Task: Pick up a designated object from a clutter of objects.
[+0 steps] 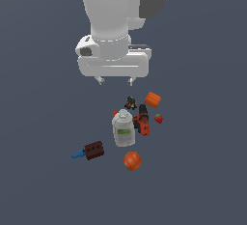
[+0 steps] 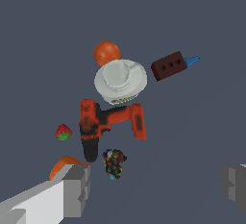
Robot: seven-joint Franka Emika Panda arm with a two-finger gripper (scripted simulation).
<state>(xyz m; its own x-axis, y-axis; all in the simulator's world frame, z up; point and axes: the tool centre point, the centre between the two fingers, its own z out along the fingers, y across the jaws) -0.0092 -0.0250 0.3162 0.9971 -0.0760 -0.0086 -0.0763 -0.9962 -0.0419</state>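
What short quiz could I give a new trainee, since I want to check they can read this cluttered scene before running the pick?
1. True or false: the fingers are closed on the red-black drill.
2. In the exterior view, which item lies nearest the bottom of the picture: A) strawberry, B) orange ball, C) orange block?
3. What touches the brown studded block at its end on the exterior view's left?

Key
1. False: the gripper hangs above the clutter, fingers spread wide and holding nothing.
2. B.
3. The blue piece; the pair lies apart from the white bottle.
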